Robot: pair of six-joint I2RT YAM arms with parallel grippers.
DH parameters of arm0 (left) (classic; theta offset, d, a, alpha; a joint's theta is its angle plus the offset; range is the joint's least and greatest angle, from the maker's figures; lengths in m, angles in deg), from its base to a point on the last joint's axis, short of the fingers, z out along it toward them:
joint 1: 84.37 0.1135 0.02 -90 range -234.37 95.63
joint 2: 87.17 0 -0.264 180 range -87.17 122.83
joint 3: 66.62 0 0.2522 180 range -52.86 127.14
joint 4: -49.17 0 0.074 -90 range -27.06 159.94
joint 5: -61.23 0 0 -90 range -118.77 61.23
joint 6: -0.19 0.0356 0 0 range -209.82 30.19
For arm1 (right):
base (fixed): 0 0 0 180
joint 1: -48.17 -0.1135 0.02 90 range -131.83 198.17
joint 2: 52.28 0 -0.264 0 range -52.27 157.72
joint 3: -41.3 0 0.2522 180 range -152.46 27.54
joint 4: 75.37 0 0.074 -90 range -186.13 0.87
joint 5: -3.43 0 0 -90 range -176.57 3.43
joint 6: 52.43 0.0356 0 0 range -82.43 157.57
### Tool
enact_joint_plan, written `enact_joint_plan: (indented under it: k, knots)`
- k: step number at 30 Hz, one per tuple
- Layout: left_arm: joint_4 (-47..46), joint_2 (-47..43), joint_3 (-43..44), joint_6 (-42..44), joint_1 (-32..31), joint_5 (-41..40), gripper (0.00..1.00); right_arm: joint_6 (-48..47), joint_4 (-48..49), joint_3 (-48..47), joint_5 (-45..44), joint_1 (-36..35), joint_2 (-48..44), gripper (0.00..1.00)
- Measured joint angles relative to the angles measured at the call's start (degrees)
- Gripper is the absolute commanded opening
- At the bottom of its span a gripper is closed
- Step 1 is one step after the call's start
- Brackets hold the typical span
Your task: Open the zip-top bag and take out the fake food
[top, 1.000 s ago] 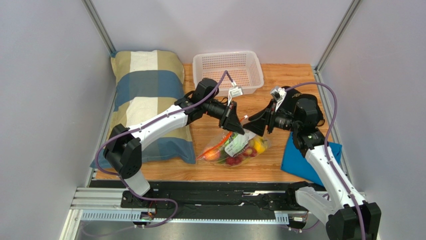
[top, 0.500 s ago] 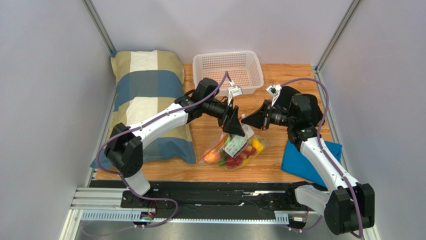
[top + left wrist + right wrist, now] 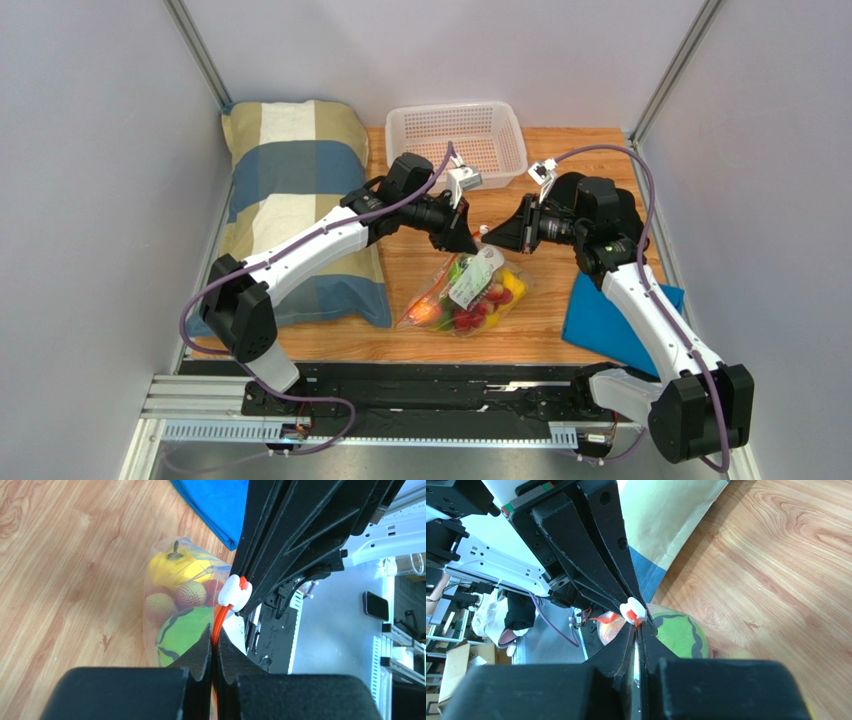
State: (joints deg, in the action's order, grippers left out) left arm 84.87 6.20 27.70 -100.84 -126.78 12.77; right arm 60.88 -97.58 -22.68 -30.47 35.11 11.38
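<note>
Plainly we are at the opening step. The fake food (image 3: pixel 455 318) is all inside the zip-top bag (image 3: pixel 505 298), and as far as we can tell the mouth is not yet parted.

Nearest us, the bag's belly rests on the worktop (image 3: pixel 560 150) at front centre, between the pillow (image 3: pixel 290 190) and the blue cloth (image 3: pixel 600 320). One end of its mouth is raised, pointing up and toward the far side. We judge the long axis to run tilted from that near belly up to that end of the mouth, with the red-orange zip strip (image 3: pixel 218 622) slanting from the jaws down the bag's left side to its near-left corner.

Just beyond, the left jaws are pressed tight on the strip. The right jaws, almost touching them, are pinched nearly together on the strip at the white slider (image 3: pixel 233 592).

Next, we think the right jaws must draw the slider away along the strip while the left jaws anchor the end.

Farthest back stands the white basket (image 3: pixel 512 140).
</note>
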Motion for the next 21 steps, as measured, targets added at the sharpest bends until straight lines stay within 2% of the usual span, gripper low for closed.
enact_joint_plan:
  k: [2,3,4,5,10,15,19,21]
  knots:
    - [0.15,0.00,0.00,0.11,0.00,-0.13,0.04,-0.02,0.31,0.11,0.07,-0.17,0.00,0.00]
    - [0.15,-0.02,0.00,0.11,0.02,-0.15,0.16,0.02,0.61,0.26,0.07,-0.35,0.00,0.00]
    - [0.22,-0.04,0.00,0.13,0.02,-0.11,0.39,0.02,1.09,0.48,0.09,-0.55,0.00,0.00]
    - [0.37,-0.04,0.00,0.24,0.02,-0.11,0.72,0.00,1.49,0.63,0.11,-0.72,0.00,0.00]
    - [-0.33,-0.59,0.02,-0.39,0.09,0.35,0.71,-0.24,3.26,2.29,0.11,-1.88,-0.70,0.00]
    - [-2.95,-2.19,0.42,-2.16,0.87,2.16,0.46,-0.46,3.54,3.43,1.09,-1.92,-1.29,0.00]
    - [-3.80,-2.14,1.75,-2.51,1.51,3.56,0.38,-0.70,3.54,3.45,1.57,-1.92,-1.29,0.00]
    - [-4.24,-2.14,2.03,-2.51,1.64,4.31,0.38,-0.70,3.54,3.45,1.75,-1.92,-1.29,0.00]
